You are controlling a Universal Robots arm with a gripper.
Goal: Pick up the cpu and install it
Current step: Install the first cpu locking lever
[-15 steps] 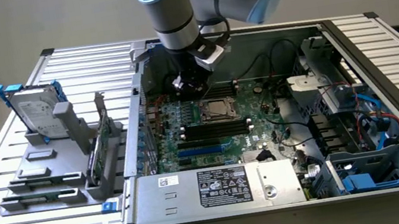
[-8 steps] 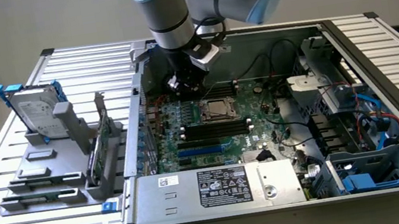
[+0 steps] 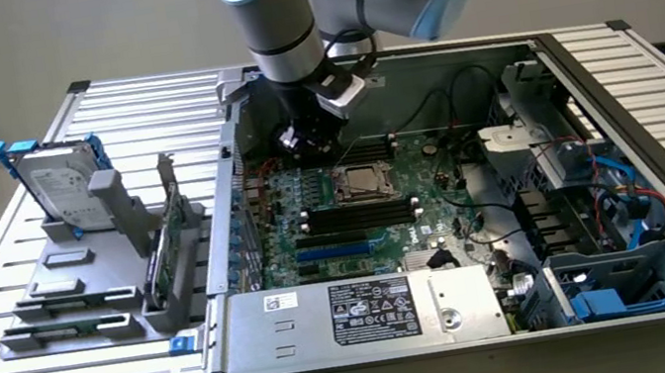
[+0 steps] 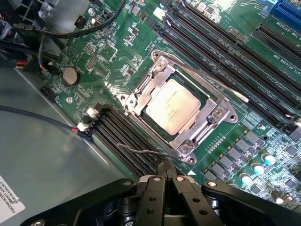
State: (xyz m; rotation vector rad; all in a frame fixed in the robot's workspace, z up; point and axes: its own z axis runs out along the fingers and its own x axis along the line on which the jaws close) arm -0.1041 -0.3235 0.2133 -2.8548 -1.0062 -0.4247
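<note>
We see the cpu (image 4: 172, 105) seated in the socket (image 4: 181, 141); the gripper (image 4: 164, 168) hovers beside it, fingers together, empty.

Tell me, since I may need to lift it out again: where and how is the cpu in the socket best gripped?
The cpu lies flat in the socket frame, which overlaps its rim. Its bare metal top is the only free surface, so coming straight down from above seems best, likely once the frame is opened to expose two opposite edges. The shut gripper is beside the socket, near a wire lever.
</note>
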